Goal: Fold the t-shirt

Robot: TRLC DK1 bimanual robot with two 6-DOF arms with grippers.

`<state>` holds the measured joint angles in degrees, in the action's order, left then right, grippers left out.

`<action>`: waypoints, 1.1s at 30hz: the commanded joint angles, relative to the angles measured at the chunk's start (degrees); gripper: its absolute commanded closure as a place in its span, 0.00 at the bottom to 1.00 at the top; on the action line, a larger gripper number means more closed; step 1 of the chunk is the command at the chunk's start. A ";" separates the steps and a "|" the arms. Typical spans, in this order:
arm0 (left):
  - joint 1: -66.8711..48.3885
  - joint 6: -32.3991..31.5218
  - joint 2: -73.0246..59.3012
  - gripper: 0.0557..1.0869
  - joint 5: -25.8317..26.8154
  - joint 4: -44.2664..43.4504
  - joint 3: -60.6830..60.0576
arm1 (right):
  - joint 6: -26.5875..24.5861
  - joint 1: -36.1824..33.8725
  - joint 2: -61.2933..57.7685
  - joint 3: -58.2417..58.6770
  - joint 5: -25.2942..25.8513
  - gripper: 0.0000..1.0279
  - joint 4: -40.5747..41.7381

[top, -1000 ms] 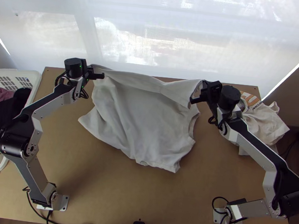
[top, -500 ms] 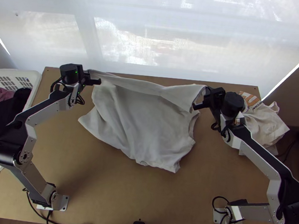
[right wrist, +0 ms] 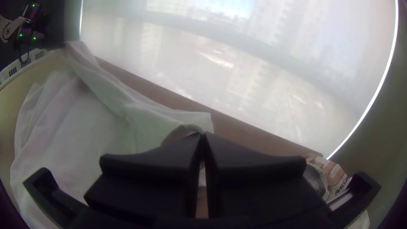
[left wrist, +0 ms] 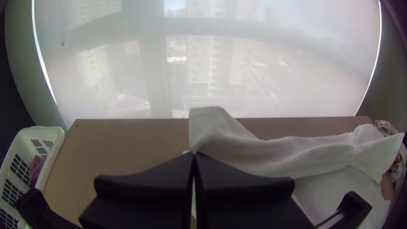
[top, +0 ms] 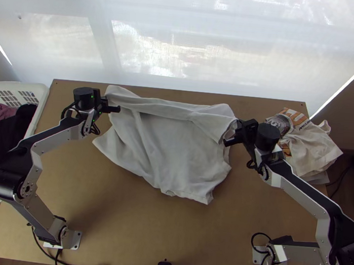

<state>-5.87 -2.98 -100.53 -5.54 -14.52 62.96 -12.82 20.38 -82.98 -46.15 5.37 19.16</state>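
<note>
The white t-shirt (top: 171, 147) lies on the table's far half in the top view, its lower part spread with wrinkles, its far edge raised in a loose fold. My left gripper (top: 110, 109) is at its far left corner, and in the left wrist view the left gripper (left wrist: 194, 156) is shut on the shirt (left wrist: 254, 152). At the far right corner is my right gripper (top: 231, 132). Seen from its own wrist, the right gripper (right wrist: 202, 136) has its tips together on an edge of the shirt (right wrist: 106, 123).
A white laundry basket (top: 40, 101) with dark and purple clothes stands beyond the table's left edge. Crumpled printed and cream cloths (top: 309, 146) lie at the far right corner. The bare near part of the table (top: 168, 231) has cables along its front edge.
Both grippers have come nearer to the table's front side, and the shirt's held far edge has come with them. The right gripper first swung right, then back left.
</note>
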 commanded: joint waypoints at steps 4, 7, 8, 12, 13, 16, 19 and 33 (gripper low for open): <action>-0.20 0.87 0.51 0.97 0.09 -1.03 -5.04 | -0.36 0.36 -0.87 3.96 0.08 0.97 0.00; -0.11 1.23 0.60 0.97 0.09 -1.21 -6.01 | -0.45 0.01 -0.87 4.58 0.17 0.97 0.00; -0.11 1.31 0.60 0.97 0.00 -1.21 -6.36 | -0.45 -0.08 -0.87 4.84 0.17 0.98 0.00; -0.02 1.75 0.42 0.97 0.00 -2.00 -8.20 | -0.45 -0.61 -0.87 5.90 0.26 0.97 0.09; -0.02 1.75 0.42 0.97 0.00 -2.26 -8.73 | -0.45 -0.78 -0.78 6.16 0.26 0.97 0.18; -0.11 2.46 -0.28 0.97 0.00 -2.97 -9.96 | -0.45 -1.13 -0.78 6.78 0.35 0.97 0.62; -0.02 3.25 -1.42 0.97 0.09 -3.85 -10.75 | -0.89 -1.92 -1.04 7.22 0.35 0.97 0.62; 0.86 0.26 14.57 0.29 6.07 19.09 -6.01 | -0.10 -1.66 8.71 1.59 0.52 0.05 -7.38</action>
<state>-5.98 -1.52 -94.65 -2.57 -9.02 55.20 -13.26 18.85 -79.09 -41.34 5.80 17.32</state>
